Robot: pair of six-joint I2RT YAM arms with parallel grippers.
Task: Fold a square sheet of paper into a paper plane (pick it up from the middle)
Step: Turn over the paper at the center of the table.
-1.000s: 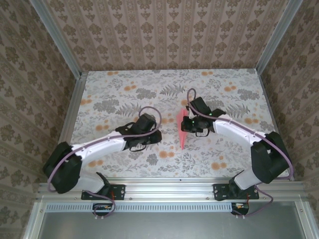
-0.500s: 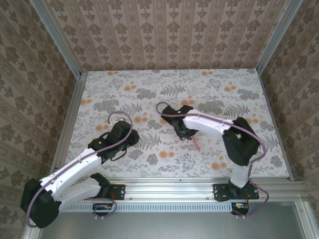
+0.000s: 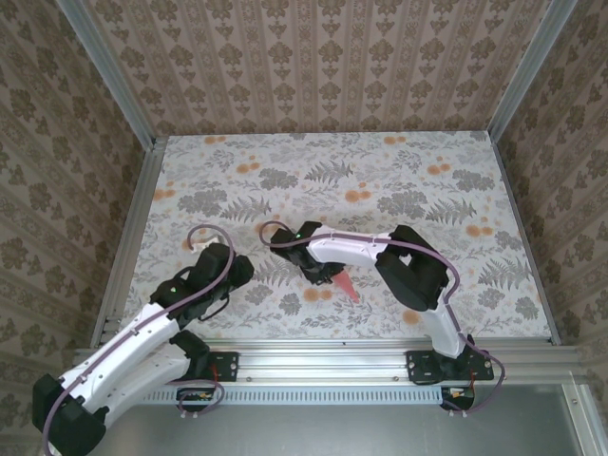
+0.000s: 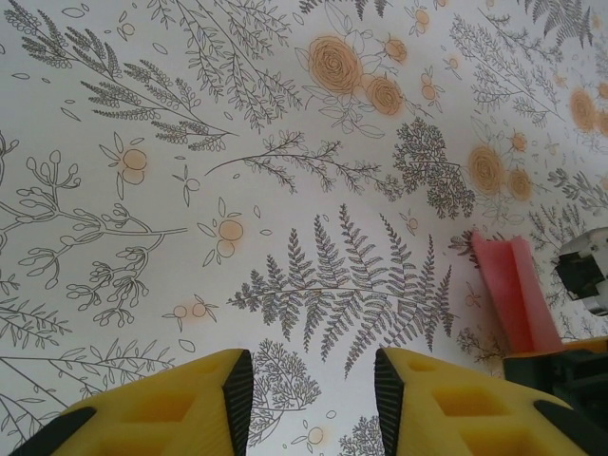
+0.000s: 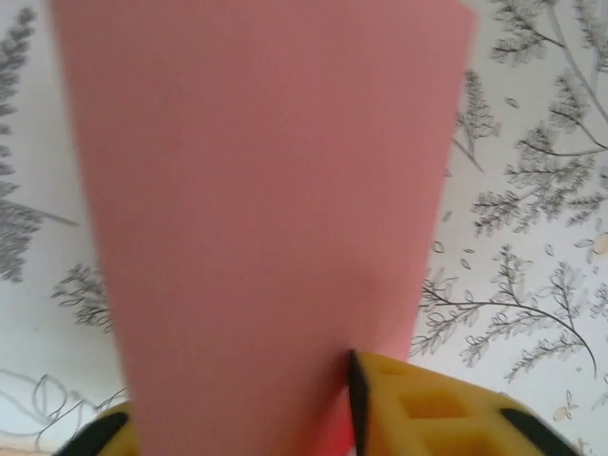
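The plane is seen inside the spread right gripper, running toward 12 o'clock. The left gripper is likewise spread, empty.

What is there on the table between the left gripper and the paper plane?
Nothing: the left wrist view shows a bare stretch of flower-printed table from the left gripper to the paper plane.

- Paper plane: plain salmon-pink.
- Table cover: white ground, grey ferns, orange flowers.
- Walls: beige, brown striped damask.
- Left gripper fingers: yellow, black pads.
- Left arm: white links, black joints, purple cable.
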